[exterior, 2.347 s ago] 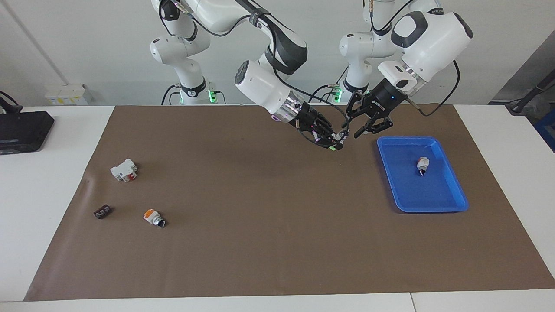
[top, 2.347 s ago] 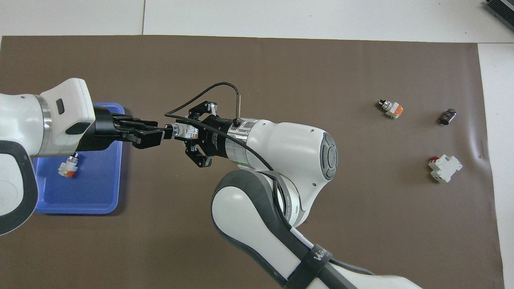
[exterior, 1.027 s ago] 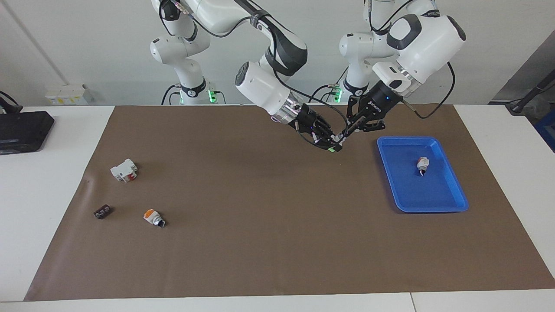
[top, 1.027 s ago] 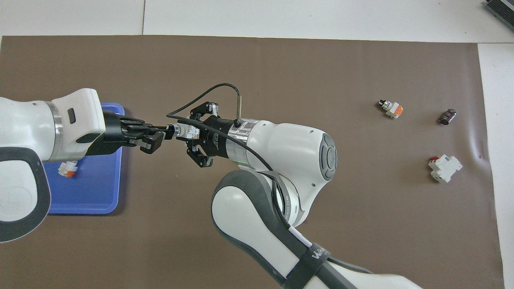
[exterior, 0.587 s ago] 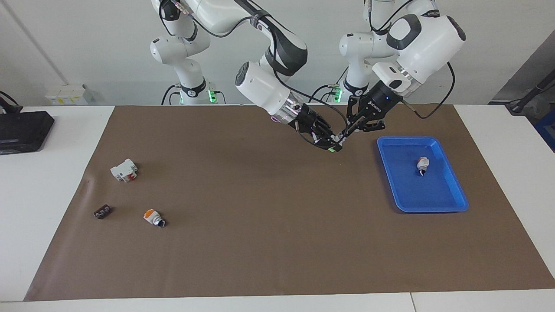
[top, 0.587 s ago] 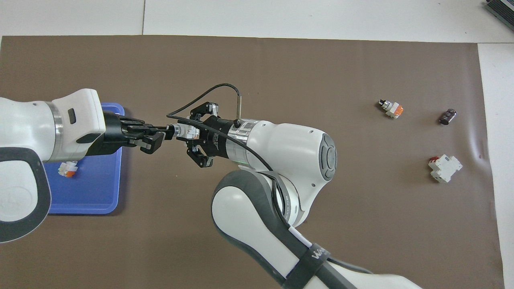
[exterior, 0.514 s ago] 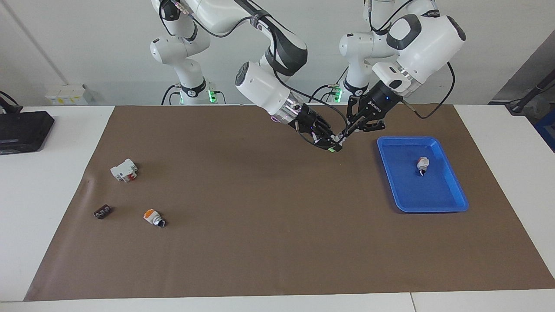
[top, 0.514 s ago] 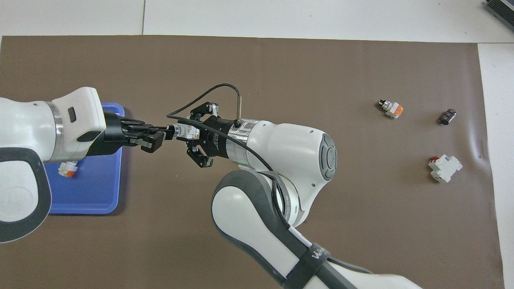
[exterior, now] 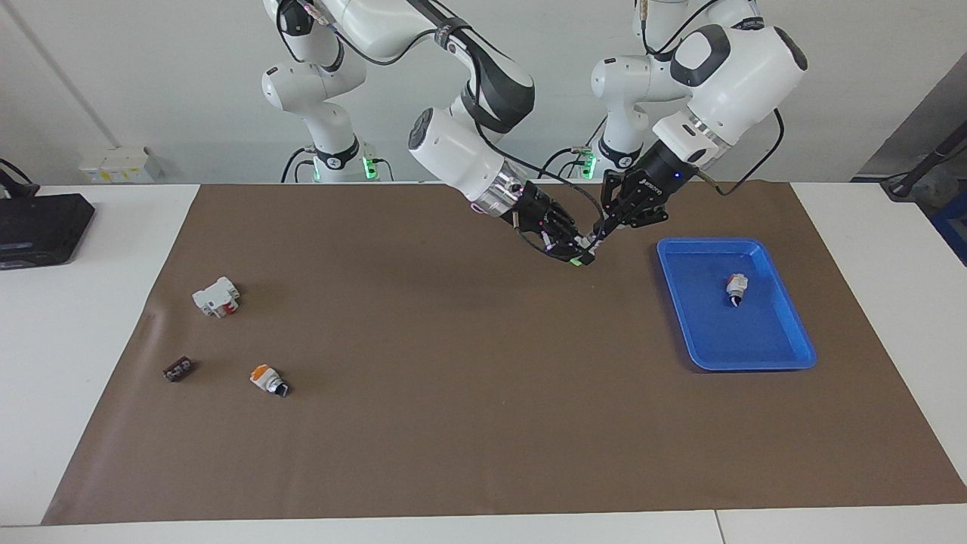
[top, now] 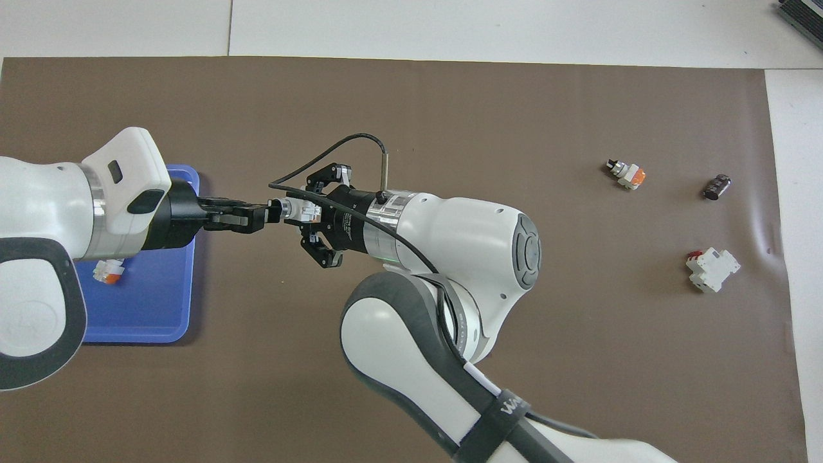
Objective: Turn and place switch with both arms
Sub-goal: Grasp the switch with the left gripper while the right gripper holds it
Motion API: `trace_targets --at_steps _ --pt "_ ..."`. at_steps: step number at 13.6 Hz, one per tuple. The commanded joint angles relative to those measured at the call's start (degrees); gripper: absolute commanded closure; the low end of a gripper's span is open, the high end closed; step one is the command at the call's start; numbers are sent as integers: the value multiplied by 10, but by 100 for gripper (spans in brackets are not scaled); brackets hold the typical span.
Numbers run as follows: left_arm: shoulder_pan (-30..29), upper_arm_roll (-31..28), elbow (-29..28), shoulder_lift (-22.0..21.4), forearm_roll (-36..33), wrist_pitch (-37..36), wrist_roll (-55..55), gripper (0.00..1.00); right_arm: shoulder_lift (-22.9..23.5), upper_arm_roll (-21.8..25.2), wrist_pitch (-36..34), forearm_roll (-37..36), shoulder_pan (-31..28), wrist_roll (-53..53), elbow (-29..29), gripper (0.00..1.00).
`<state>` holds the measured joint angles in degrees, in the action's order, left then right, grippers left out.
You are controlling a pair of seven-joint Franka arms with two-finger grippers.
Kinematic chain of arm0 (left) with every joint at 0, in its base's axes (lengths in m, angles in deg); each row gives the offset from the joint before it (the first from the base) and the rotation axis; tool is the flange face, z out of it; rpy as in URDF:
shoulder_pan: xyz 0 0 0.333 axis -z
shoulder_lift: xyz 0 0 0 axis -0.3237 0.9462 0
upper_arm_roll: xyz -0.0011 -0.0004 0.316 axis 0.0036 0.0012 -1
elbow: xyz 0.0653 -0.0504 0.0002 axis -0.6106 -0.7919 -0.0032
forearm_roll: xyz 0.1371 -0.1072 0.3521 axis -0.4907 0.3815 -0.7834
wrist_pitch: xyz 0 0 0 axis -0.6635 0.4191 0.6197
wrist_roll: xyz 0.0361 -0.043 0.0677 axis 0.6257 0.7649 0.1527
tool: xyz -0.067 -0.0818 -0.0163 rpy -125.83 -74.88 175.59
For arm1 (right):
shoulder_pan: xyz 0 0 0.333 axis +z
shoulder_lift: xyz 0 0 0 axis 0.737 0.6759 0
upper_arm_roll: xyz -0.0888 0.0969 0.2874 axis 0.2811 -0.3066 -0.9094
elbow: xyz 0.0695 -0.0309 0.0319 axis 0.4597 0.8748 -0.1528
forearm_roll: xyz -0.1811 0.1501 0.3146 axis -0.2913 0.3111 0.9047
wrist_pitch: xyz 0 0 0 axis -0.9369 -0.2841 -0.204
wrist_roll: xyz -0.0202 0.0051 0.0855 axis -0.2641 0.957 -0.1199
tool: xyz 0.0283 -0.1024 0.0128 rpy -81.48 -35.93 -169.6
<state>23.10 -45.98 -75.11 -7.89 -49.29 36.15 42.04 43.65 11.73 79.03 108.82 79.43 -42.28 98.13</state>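
The switch (exterior: 582, 252), white with a green end, is held in the air over the brown mat beside the blue tray (exterior: 786, 355). My right gripper (exterior: 572, 247) is shut on its white body; it also shows in the overhead view (top: 301, 212). My left gripper (exterior: 598, 233) comes in from the tray's side and is shut on the switch's black knob tip (top: 272, 209). In the overhead view the left gripper (top: 256, 216) shows its fingers edge-on, tight together. The switch (top: 289, 209) spans the short gap between both grippers.
An orange-capped white switch (exterior: 736, 287) lies in the tray. Toward the right arm's end of the mat lie a white switch with red marking (exterior: 216, 296), another orange-capped switch (exterior: 266, 379) and a small black part (exterior: 178, 369). A black box (exterior: 38, 227) sits off the mat.
My left gripper has closed in on the knob tip and its wrist has rolled about the switch's axis. My right gripper and the switch have stayed nearly still.
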Motion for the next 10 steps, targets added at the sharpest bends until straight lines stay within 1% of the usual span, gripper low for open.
trace_targets --at_steps 1,4,7,10 --pt "36 0 -20 -20 10 -2 122 100 2 -3 19 -8 1 -4 -2 100" --pt "47 0 -19 -20 10 -1 234 100 2 -3 19 -8 1 -4 -2 100" --pt "47 0 -19 -20 10 -6 285 100 2 -3 19 -7 1 -4 -2 100" --pt "48 0 -18 -20 10 -7 378 100 2 -3 19 -7 1 -5 -2 100"
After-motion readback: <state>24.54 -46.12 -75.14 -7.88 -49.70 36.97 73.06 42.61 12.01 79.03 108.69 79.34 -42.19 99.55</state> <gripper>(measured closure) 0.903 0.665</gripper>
